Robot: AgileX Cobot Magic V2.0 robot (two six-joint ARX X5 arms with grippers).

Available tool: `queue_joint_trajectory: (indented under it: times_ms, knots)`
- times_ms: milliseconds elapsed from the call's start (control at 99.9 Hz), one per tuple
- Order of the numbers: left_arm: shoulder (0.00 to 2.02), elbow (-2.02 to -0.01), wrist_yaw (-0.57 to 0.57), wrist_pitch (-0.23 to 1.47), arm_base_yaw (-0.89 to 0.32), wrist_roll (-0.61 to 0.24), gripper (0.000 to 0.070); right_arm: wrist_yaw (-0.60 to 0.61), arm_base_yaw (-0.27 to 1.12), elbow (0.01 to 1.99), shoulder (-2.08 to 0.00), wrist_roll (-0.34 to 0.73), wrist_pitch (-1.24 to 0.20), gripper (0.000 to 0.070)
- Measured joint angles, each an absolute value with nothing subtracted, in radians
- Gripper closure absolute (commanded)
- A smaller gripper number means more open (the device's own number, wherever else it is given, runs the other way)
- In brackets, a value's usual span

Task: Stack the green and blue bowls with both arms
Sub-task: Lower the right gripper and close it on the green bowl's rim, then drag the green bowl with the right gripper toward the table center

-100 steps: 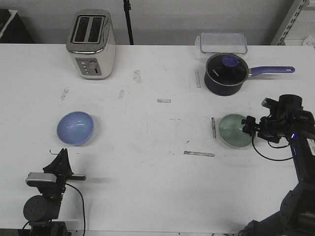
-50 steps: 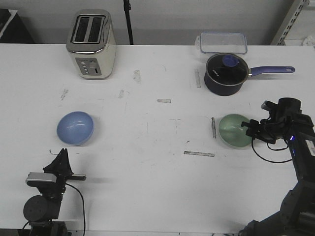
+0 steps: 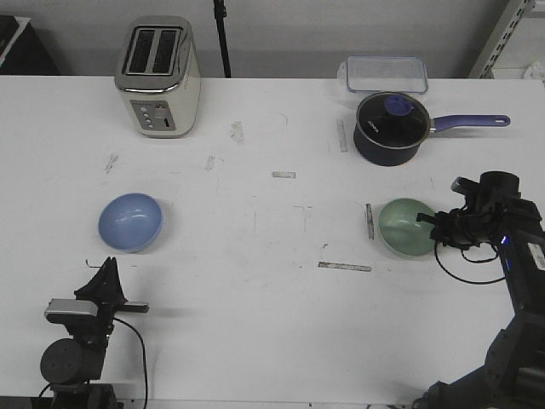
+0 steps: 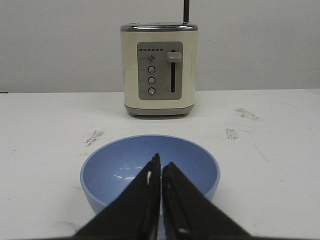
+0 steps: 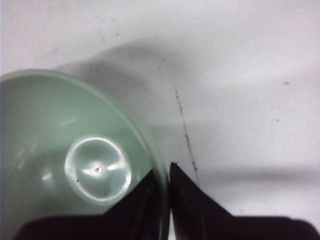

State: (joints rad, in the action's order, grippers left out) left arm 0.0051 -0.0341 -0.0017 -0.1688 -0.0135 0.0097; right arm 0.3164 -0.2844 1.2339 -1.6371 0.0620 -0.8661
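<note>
The right gripper (image 3: pixel 428 219) reaches in low from the robot's right side, its jaws pinched on the rim of the green bowl (image 3: pixel 406 225), one finger inside the rim and one outside. The left gripper (image 4: pixel 160 172) sits folded back, jaws pressed together and gripping nothing.

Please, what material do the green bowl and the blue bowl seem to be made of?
The green bowl looks glossy and smooth, with bright reflections on its inner bottom; this suggests glazed ceramic or hard plastic, and the pictures cannot settle which. The blue bowl has an even colour, a thin rim and softer highlights; probably the same kind of material, with a slightly less shiny look here.
</note>
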Motion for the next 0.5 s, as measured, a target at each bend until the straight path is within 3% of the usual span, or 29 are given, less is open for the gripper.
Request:
queue_joint_trajectory:
  times_ms: [501]
  knots:
    - [0.005,-0.034,-0.002,-0.169,-0.014,0.010,0.0699,0.391,-0.222,1.299,-1.579,0.189,-0.899,0.0693]
